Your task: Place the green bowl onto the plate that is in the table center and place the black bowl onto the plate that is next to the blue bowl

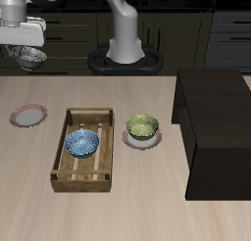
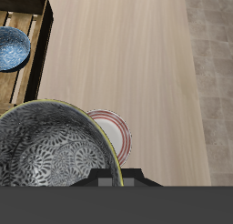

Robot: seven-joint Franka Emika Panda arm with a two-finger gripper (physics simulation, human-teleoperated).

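Observation:
My gripper [image 1: 30, 51] is shut on the rim of the black bowl [image 1: 32, 58], a dark bowl with a grey pattern, and holds it high above the table's back edge. In the wrist view the black bowl [image 2: 50, 150] hangs above and partly covers the empty pink-rimmed plate [image 2: 116, 132]. That plate [image 1: 28, 116] lies on the table beside the wooden tray [image 1: 69, 171]. The blue bowl [image 1: 81, 142] sits in the tray and also shows in the wrist view [image 2: 11, 47]. The green bowl [image 1: 141, 125] rests on the plate [image 1: 128, 139] in the table center.
A tall black cabinet [image 1: 218, 127] stands at the far side of the table from my gripper. The robot's base [image 1: 125, 54] is at the table's back. The tray's wooden wall [image 2: 41, 32] lies close to the empty plate.

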